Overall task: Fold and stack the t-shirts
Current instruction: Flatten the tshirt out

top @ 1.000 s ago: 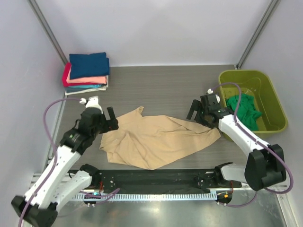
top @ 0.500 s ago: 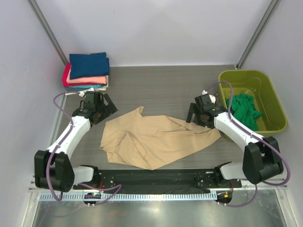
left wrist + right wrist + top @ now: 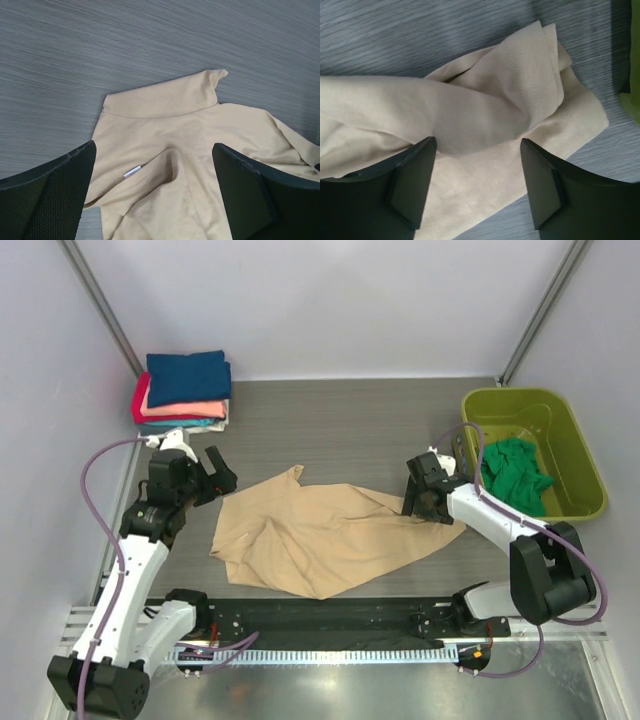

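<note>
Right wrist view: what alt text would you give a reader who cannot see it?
A crumpled tan t-shirt lies on a grey wood-grain table. The right gripper hangs open over it, dark fingers apart; a lime-green tub edges in at far right.

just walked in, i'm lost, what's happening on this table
Two robot arms are working on a crumpled tan t-shirt on the table. The left tool hangs open above its left end and the right tool is open low over its right end; neither grips it. A stack of folded t-shirts sits at the back left, and a green t-shirt lies in the lime-green tub.
</note>
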Controlling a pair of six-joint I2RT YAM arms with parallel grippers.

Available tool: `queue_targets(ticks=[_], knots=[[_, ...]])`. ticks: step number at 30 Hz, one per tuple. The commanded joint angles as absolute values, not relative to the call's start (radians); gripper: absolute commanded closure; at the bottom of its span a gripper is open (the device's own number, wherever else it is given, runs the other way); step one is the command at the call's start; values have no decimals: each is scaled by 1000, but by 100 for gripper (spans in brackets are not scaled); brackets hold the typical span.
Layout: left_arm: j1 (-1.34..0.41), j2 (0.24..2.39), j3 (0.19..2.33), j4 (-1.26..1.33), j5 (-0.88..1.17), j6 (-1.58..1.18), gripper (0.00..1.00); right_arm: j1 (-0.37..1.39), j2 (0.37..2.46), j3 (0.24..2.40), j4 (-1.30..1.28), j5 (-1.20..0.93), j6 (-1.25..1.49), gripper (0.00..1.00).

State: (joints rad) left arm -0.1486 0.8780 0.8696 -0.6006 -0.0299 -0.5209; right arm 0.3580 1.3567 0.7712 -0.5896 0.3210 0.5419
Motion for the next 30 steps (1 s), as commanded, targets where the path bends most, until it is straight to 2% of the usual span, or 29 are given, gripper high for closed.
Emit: queue_targets(ticks=[1, 4, 7, 8, 10, 11, 16, 19, 20, 21, 22, 23, 24, 26, 30], knots=[[-144, 828, 839, -630, -42, -443, 1, 362, 1397, 793, -526, 385, 581, 28], [-144, 815, 844, -614, -40, -443, 1, 362, 1440, 813, -499, 382, 587, 42], [-146, 830, 854, -630, -37, -440, 2, 362, 1459, 845, -497, 374, 594, 67], [-144, 828, 854, -632, -34, -440, 3, 362, 1454, 853, -500, 358, 598, 79], [-146, 822, 854, -635, -29, -439, 4, 364, 1436, 882, -503, 342, 600, 89], [-146, 816, 853, -632, -31, -439, 4, 365, 1434, 899, -514, 324, 598, 98], [-144, 805, 851, -630, -34, -437, 4, 374, 1450, 1077, -580, 250, 571, 99], [-146, 804, 851, -630, -35, -434, 4, 371, 1531, 1214, -601, 203, 534, 93], [-146, 802, 851, -629, -37, -434, 4, 368, 1558, 1256, -609, 206, 522, 83], [-146, 801, 851, -629, -40, -433, 4, 350, 1625, 1338, -620, 228, 514, 68], [-144, 801, 851, -630, -40, -433, 4, 339, 1655, 1377, -647, 251, 508, 50], [-146, 799, 850, -632, -40, -431, 4, 325, 1681, 1411, -655, 268, 509, 21], [-144, 801, 850, -632, -40, -431, 5, 310, 1724, 1457, -664, 281, 511, 15], [-144, 799, 848, -632, -40, -431, 5, 288, 1741, 1479, -675, 295, 511, 9], [-146, 799, 848, -634, -34, -431, 5, 288, 1721, 1413, -635, 276, 517, 9]])
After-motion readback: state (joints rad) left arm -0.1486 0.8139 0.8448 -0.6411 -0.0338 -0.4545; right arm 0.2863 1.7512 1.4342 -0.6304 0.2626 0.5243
